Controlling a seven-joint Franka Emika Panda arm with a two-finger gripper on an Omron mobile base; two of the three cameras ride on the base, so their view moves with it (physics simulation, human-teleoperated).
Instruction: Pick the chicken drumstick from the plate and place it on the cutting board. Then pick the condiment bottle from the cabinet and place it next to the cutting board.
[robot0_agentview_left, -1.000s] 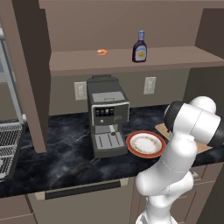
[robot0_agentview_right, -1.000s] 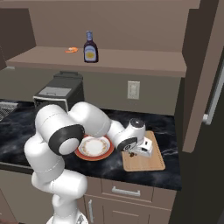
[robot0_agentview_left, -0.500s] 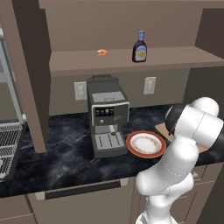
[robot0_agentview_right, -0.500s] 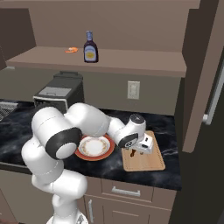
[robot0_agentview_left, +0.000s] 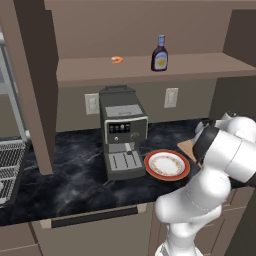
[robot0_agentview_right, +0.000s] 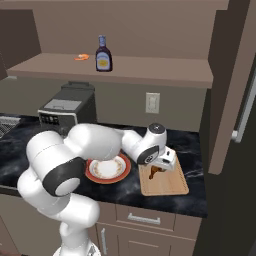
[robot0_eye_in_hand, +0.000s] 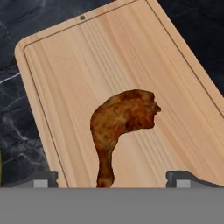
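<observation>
The brown chicken drumstick (robot0_eye_in_hand: 122, 120) lies flat on the tan cutting board (robot0_eye_in_hand: 78, 74), its thin bone end pointing toward the hand. My gripper (robot0_eye_in_hand: 114, 180) hovers just over it, open, with a fingertip (robot0_eye_in_hand: 43, 179) on each side and nothing held. From the right base view, the gripper (robot0_agentview_right: 159, 167) is low over the drumstick (robot0_agentview_right: 154, 173) on the cutting board (robot0_agentview_right: 170, 186). The red-rimmed plate (robot0_agentview_right: 100, 180) (robot0_agentview_left: 151, 167) sits left of the board. The condiment bottle (robot0_agentview_left: 160, 54) (robot0_agentview_right: 103, 54) stands upright on the cabinet shelf (robot0_agentview_left: 100, 74) (robot0_agentview_right: 150, 75).
A coffee machine (robot0_agentview_left: 122, 135) (robot0_agentview_right: 67, 107) stands left of the plate. A small orange ring (robot0_agentview_left: 116, 60) (robot0_agentview_right: 81, 57) lies on the shelf left of the bottle. A wire rack (robot0_agentview_left: 7, 165) is at the far left. A tall panel with a handle (robot0_agentview_right: 242, 110) bounds the right.
The jaws have gone from shut to open, and the drumstick now rests loose on the cutting board. The arm has shifted only slightly.
</observation>
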